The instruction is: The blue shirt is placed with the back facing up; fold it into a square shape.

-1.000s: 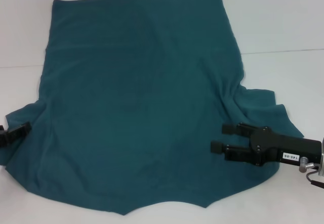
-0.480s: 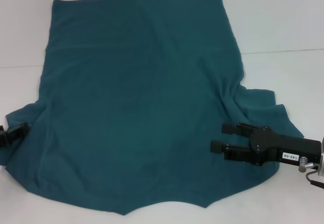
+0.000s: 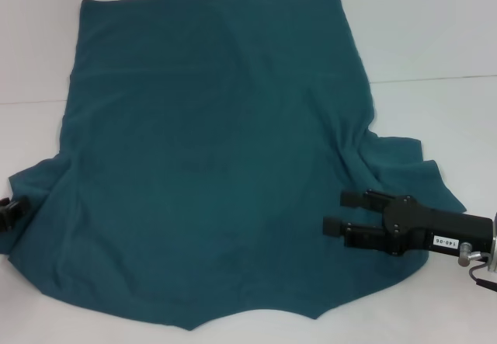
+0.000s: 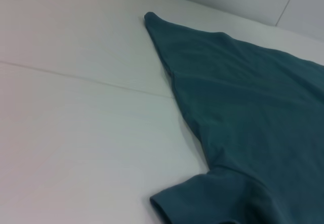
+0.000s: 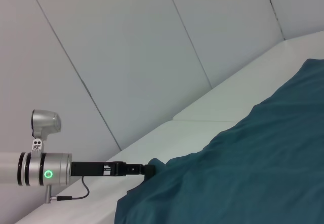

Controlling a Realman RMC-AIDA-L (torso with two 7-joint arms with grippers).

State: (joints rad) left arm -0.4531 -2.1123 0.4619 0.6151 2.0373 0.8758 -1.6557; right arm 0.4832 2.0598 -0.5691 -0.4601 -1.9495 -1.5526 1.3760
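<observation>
The blue shirt (image 3: 210, 150) lies spread flat on the white table, plain side up, its hem at the far end and its neckline at the near edge. My right gripper (image 3: 342, 212) hovers over the shirt's right sleeve area, open, with its fingers pointing left and nothing between them. My left gripper (image 3: 9, 212) shows only as a small black piece at the left frame edge, beside the left sleeve. The left wrist view shows the shirt (image 4: 243, 113) and one sleeve (image 4: 202, 198). In the right wrist view, the left gripper (image 5: 147, 169) sits at the edge of the shirt (image 5: 243, 173).
The white table (image 3: 435, 49) has bare surface to the left, right and far side of the shirt, with a seam line running across it. Pale wall panels (image 5: 126, 57) rise behind the table.
The left gripper has partly closed and is now mostly out of the head view. The right gripper and the shirt have not moved.
</observation>
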